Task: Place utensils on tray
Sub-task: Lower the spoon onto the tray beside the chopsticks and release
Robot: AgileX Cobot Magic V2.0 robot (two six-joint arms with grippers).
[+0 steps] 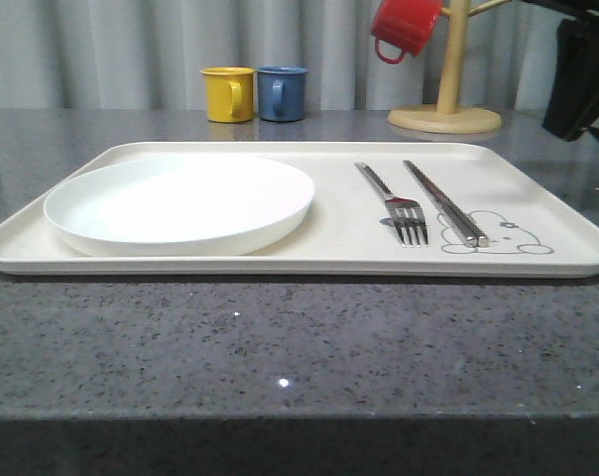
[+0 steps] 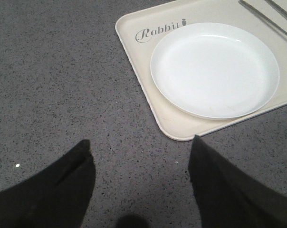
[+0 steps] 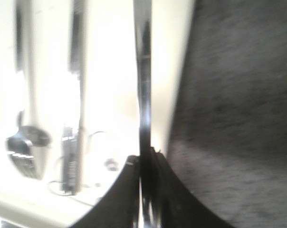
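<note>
The cream tray (image 1: 538, 213) lies on the grey speckled bench (image 1: 280, 347) with a round white plate (image 1: 180, 203) on its left half and, on its right half, a fork (image 1: 404, 213) and a pair of flat chopsticks (image 1: 448, 208) side by side, their long axes running roughly from the tray's far edge toward its near edge, tines and tips toward the camera beside the rabbit drawing (image 1: 498, 236). In the right wrist view the right end effector (image 3: 143, 164) is clamped on a slim shiny metal utensil (image 3: 143, 71), probably the spoon, though its bowl cannot be made out through the blur; the handle runs straight out from the fingers, about parallel to the fork (image 3: 24, 147) and chopsticks (image 3: 72, 161) and hanging over the tray just inside its right rim (image 3: 176, 71), with bare bench just beyond. The move ahead seems to turn on carrying this piece a little leftward so it lands well inside the rim, beside the chopsticks, without changing its heading. The right arm is plainly the nearer one; in the front view its dark body hangs at the upper right (image 1: 582, 79). The left end effector (image 2: 141, 166) hovers spread wide and empty over bare bench, just off the tray's near-left corner by the plate. Yellow (image 1: 228, 94), blue (image 1: 282, 93) and red (image 1: 407, 28) mugs sit behind, the red one on a wooden mug tree (image 1: 448, 99).
</note>
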